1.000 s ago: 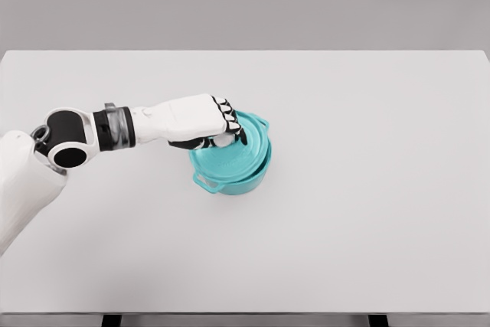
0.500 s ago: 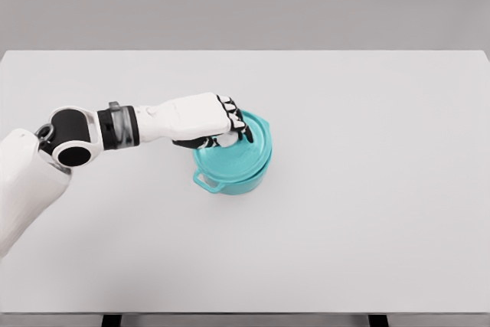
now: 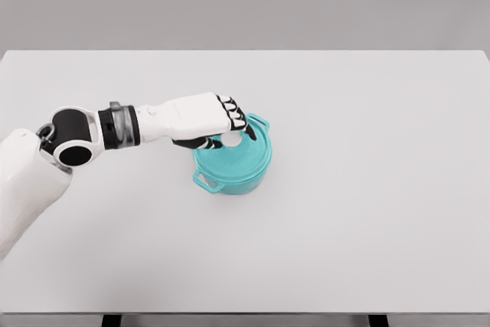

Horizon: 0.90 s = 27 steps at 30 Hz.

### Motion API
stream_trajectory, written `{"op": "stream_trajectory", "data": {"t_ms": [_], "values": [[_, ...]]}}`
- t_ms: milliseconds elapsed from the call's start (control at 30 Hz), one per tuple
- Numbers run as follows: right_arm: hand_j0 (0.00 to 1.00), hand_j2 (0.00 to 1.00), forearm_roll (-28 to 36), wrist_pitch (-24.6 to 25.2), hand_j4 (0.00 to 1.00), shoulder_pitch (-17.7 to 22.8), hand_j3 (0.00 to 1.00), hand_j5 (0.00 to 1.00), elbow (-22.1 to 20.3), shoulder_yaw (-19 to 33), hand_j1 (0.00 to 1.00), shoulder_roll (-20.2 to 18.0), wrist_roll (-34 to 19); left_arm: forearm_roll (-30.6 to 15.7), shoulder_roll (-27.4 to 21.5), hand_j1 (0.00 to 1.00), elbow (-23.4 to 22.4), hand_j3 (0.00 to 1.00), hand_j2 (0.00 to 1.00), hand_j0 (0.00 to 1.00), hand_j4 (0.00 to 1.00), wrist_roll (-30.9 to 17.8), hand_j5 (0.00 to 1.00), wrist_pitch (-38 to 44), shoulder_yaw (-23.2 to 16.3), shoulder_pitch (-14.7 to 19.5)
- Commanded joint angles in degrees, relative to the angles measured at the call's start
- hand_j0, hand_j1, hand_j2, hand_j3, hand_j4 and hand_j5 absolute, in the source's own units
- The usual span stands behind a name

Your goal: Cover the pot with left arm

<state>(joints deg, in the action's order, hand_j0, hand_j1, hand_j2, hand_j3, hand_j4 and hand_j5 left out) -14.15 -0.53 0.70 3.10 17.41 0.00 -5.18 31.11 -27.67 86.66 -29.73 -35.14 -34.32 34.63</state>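
A teal pot (image 3: 230, 168) stands on the white table (image 3: 367, 189), a little left of the table's middle. Its teal lid (image 3: 239, 153) lies on top of it and looks level with the rim, so that pot and lid read as 1 rounded shape. 2 small loop handles show on the pot, 1 at the lower left and 1 at the upper right.

The left hand (image 3: 205, 118) reaches in from the picture's left, the white forearm stretched nearly flat above the table, with a black and grey wrist joint behind it. The hand sits over the upper left part of the lid. Its fingers (image 3: 232, 112) are curled down around the lid's pale knob (image 3: 232, 139), which peeks out just under the fingertips; the thumb comes in from below. The grip looks closed on the knob, though the contact itself is partly hidden by the knuckles.
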Motion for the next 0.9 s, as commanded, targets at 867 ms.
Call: {"op": "stream_trajectory", "data": {"t_ms": [867], "values": [[1.00,1.00,0.00,0.00,1.00,0.00,1.00,1.00,0.07,0.00,1.00,0.00,-0.01,-1.41,-9.51,0.91,3.34,0.91,0.91,0.91,0.91,-0.06,0.91,0.14,8.21,-0.26]]}}
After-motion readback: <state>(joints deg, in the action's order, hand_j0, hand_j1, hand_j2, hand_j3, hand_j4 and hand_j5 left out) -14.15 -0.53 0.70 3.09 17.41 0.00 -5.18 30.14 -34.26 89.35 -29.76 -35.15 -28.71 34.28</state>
